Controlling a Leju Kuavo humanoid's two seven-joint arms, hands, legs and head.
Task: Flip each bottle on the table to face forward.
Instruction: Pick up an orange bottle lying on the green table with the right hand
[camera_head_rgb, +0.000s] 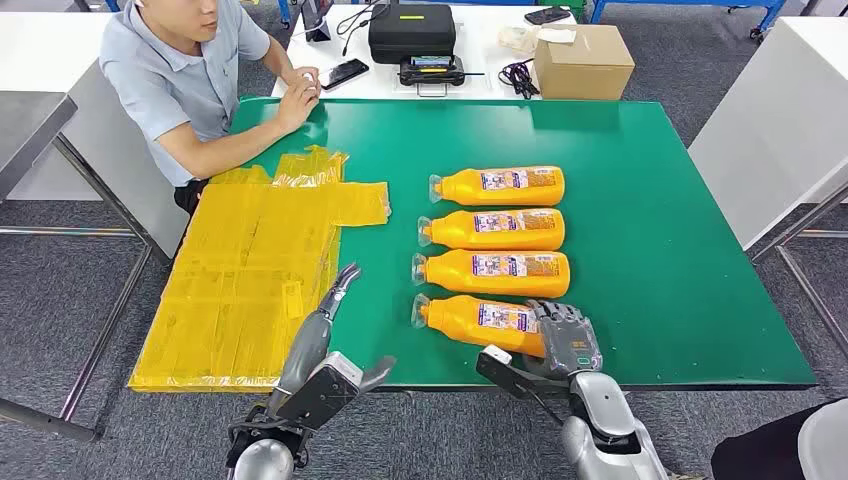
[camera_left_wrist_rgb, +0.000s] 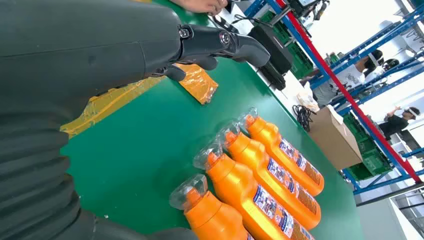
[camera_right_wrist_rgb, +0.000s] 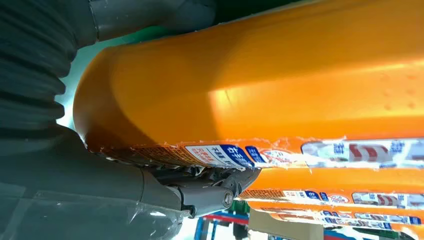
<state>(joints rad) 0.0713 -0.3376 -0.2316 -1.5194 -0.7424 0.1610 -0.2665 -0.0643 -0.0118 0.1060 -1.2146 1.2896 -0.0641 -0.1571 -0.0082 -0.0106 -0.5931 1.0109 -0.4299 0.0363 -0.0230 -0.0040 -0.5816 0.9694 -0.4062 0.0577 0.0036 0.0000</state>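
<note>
Nearest bottle (camera_head_rgb: 480, 320) between right-hand fingers (camera_right_wrist_rgb: 210, 187)

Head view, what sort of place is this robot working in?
Probably a warehouse-style lab or test workshop: a green table set for trials, blue and red storage racks, and a side desk with a black equipment case.

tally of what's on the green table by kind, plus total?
Orange bottles: 4 (nearest one under the right hand, then)
Yellow plastic sheet piles: 1
Total: 5, all on the green table. Left hand holds nothing.
</note>
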